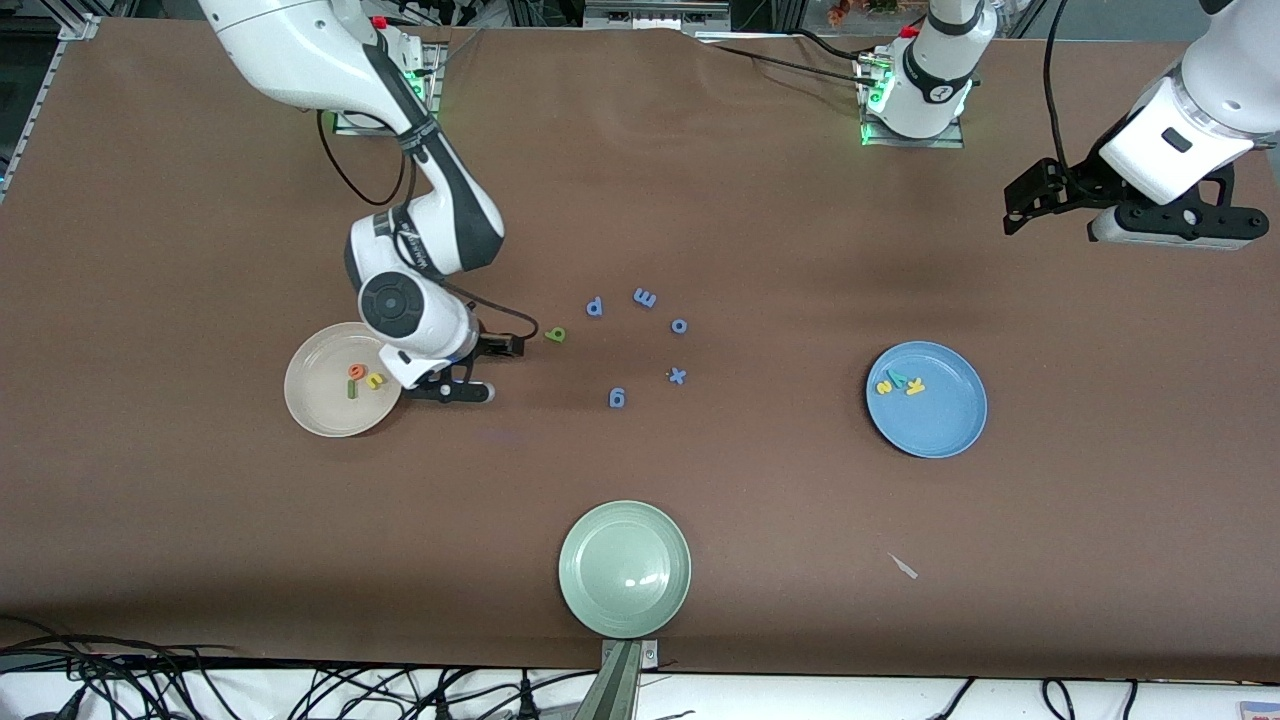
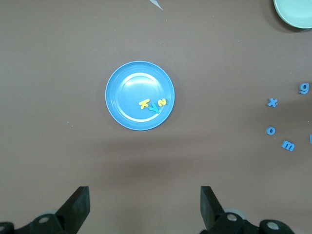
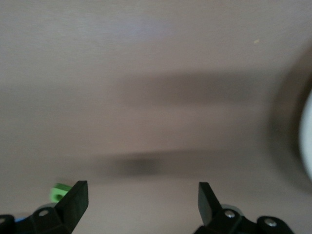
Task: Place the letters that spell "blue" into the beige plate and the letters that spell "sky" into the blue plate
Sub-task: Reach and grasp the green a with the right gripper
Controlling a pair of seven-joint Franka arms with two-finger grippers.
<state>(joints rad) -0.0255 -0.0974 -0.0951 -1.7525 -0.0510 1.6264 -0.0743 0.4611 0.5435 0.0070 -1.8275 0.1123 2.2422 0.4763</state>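
Observation:
The beige plate [image 1: 318, 410] holds the orange e [image 1: 356, 371], the yellow u [image 1: 374, 381] and the dark green l [image 1: 352, 389]. The olive-green b [image 1: 555, 334] lies on the bare table beside the plate; it shows as a green piece [image 3: 59, 191] next to one finger. My right gripper [image 1: 488, 368] is open and empty, low over the table between the plate and the b. The blue plate [image 1: 940, 425] holds the yellow s [image 2: 162, 102], the teal y [image 2: 155, 108] and the yellow k [image 2: 144, 103]. My left gripper [image 2: 145, 204] waits open, raised at its own end of the table.
Blue letters p [image 1: 594, 306], m [image 1: 645, 297], o [image 1: 679, 325], x [image 1: 677, 376] and g [image 1: 617, 398] lie scattered mid-table. A pale green plate [image 1: 625, 568] sits near the front edge. A small white scrap [image 1: 903, 566] lies nearer the camera than the blue plate.

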